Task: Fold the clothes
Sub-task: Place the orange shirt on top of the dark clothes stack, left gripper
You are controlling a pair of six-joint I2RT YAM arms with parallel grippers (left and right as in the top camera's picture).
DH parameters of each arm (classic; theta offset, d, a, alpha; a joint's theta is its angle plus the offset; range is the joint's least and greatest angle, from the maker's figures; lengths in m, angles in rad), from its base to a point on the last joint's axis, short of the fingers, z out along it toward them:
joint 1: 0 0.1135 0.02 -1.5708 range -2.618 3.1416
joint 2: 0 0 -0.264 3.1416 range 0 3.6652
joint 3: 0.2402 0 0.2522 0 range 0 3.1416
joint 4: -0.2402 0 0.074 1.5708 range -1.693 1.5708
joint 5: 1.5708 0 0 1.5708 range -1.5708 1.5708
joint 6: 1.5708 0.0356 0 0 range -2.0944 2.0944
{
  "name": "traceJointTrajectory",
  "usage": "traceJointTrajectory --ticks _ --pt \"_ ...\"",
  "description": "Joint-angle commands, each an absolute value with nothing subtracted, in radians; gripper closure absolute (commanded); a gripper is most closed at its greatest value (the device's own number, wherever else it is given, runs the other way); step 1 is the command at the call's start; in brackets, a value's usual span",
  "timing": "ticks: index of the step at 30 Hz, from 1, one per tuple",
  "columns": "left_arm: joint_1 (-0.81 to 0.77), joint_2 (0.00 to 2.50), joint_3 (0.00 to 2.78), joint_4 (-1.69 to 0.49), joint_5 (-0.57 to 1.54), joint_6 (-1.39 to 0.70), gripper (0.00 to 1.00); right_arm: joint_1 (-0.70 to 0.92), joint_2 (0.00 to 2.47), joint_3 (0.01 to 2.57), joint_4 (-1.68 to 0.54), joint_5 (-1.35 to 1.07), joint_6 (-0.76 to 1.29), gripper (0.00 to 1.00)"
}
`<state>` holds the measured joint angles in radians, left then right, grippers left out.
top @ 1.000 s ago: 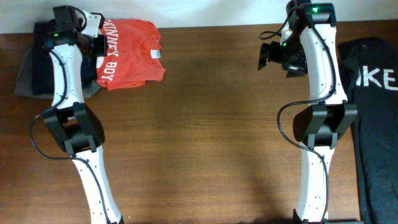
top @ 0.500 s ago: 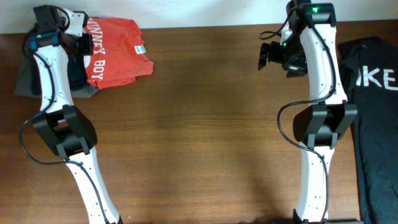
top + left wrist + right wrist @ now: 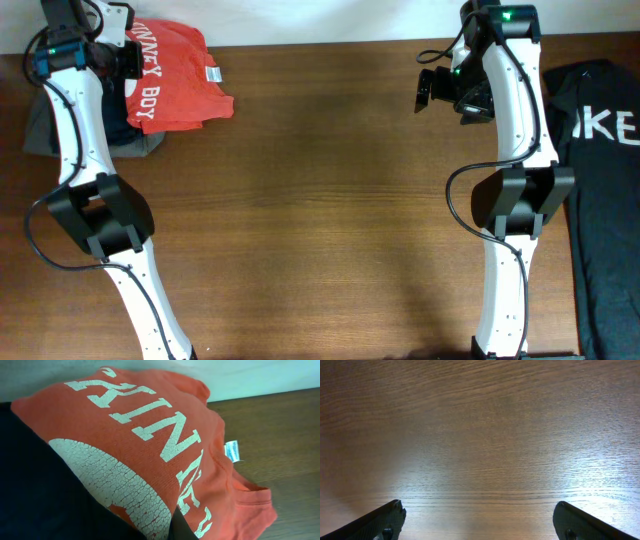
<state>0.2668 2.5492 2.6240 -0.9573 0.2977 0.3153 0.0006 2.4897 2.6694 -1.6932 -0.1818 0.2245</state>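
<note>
Dragged left, T-shirt (image 3: 175, 85) now overlaps dark clothes pile (image 3: 35, 122).

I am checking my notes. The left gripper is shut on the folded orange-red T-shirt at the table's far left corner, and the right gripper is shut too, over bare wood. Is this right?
Not quite. The right gripper is open, not shut: the right wrist view shows its fingers wide apart over the bare table. The left gripper is shut on the T-shirt, as you wrote.
</note>
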Motion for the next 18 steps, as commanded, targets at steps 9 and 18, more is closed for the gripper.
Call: traceJointTrajectory --ticks 9,18 --pt "0.360 2.491 2.655 -0.951 0.201 0.362 0.99 0.000 2.459 2.682 -1.699 -0.187 0.214 0.01" --pt "0.443 2.491 2.654 -0.932 0.202 0.377 0.99 0.000 2.459 2.682 -1.699 -0.188 0.214 0.01"
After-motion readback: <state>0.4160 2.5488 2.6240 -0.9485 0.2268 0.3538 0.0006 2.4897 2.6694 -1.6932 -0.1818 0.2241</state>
